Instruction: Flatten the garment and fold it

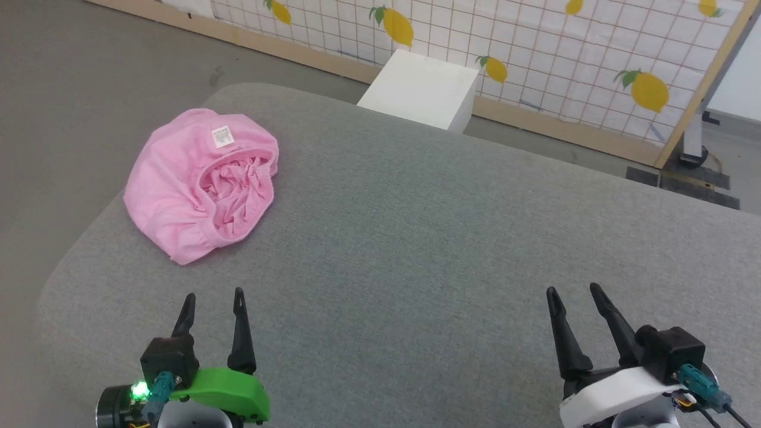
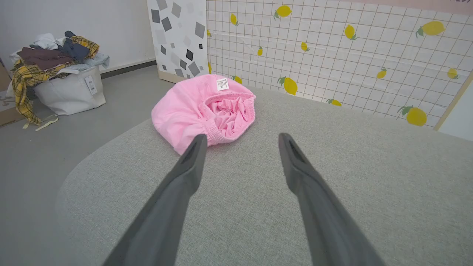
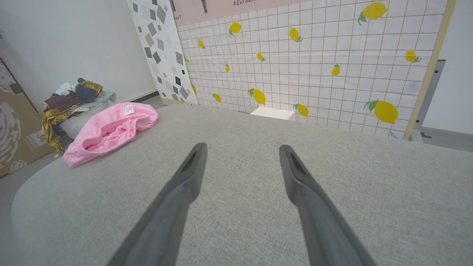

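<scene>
garment: the pink garment (image 1: 172, 202) is lying bunched at the far left corner of the grey padded table (image 1: 416, 249), ahead of the left gripper (image 1: 214, 293) and apart from it, well apart from the right gripper (image 1: 572, 288)
grippers: both hovering by the near edge, fingers spread wide, holding nothing
room: garment is reaching the left edge; broad table surface stretching to its right
axis: running near-to-far along the left edge; waistband opening (image 1: 238, 184) facing up; white label (image 1: 223, 136) at the far end
</scene>
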